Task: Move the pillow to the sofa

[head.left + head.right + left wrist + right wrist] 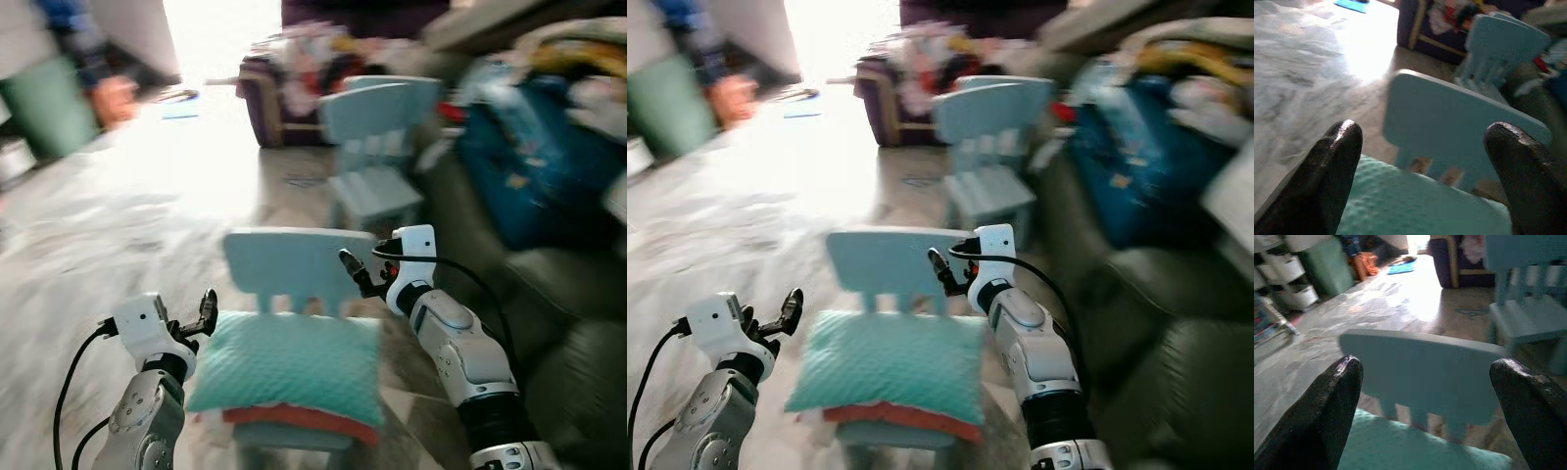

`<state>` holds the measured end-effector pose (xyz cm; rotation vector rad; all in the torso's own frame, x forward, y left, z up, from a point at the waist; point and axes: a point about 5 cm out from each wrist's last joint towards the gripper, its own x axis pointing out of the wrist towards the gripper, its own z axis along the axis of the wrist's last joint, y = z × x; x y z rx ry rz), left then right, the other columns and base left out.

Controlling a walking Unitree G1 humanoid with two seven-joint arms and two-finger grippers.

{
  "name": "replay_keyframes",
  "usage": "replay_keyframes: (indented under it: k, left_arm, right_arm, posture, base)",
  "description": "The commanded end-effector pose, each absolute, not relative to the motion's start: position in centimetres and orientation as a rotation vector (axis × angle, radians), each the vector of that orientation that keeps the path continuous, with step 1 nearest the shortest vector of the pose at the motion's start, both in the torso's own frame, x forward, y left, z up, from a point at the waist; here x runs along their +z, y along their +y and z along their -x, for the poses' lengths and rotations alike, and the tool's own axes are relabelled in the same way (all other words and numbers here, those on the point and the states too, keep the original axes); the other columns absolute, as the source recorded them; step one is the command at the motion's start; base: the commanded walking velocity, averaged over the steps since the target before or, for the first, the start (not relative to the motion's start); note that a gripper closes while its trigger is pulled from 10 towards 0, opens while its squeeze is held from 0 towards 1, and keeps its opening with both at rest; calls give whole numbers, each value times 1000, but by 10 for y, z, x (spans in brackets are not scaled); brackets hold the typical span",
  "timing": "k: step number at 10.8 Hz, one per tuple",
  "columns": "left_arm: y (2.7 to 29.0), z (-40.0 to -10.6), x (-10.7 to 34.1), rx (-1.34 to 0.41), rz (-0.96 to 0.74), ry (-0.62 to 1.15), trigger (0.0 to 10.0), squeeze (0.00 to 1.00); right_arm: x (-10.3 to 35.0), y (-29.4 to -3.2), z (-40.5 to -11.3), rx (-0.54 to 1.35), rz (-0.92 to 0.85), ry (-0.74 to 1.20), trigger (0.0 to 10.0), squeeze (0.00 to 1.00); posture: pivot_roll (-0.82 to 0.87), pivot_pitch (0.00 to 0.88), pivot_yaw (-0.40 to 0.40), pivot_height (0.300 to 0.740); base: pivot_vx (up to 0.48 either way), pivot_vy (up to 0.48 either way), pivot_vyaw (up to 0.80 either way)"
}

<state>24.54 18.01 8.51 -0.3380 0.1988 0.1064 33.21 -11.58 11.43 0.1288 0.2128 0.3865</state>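
The pillow (284,364), teal with a dimpled weave, lies flat on the seat of a small pale blue chair (294,266) directly ahead of the robot. It covers the seat from the front edge to the backrest and overhangs both side edges. A red cushion (299,419) lies under it, showing as a strip along the front edge of the seat.

The left claw (208,308) is at the left edge of the seat, just beside the pillow's left rear corner and not touching it. Its two fingers (1334,166) stand wide apart in the left wrist view, with the pillow and the chair backrest visible between them.

The right claw (353,269) is at the right end of the backrest, above the pillow's right rear corner. Its fingers (1332,406) are likewise spread wide in the right wrist view, and nothing is held between them.

A second pale blue chair (372,147) stands farther back on the floor (127,215). The dark sofa (549,323) runs along the right side, well apart from the pillow; a blue bag (534,162) and other blurred items are piled on it. Behind the second chair is a dark purple armchair (279,98) heaped with mixed cloth items that are too blurred to identify. A green tub (44,113) stands at far left; its contents cannot be made out.
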Motion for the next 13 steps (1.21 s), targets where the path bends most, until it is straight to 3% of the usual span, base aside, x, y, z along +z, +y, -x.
replay_keyframes:
  k: [1, 9, 13]
  left_arm:
    - [180, -246, 83, 111, 341, 216, 10000, 0]
    - [178, -248, 88, 68, 389, 197, 10000, 0]
    - [181, -239, 91, 60, 347, 191, 10000, 0]
  right_arm:
    - [116, -116, -333, 385, -131, 214, 10000, 0]
    - [115, -114, -333, 383, -138, 223, 10000, 0]
    - [114, -111, -333, 389, -147, 212, 10000, 0]
  posture:
    - [-181, 0, 27, 740]
    - [-175, 0, 32, 740]
    - [-146, 0, 33, 740]
  base:
    - [0, 0, -788]
    - [0, 0, -788]
    - [0, 0, 0]
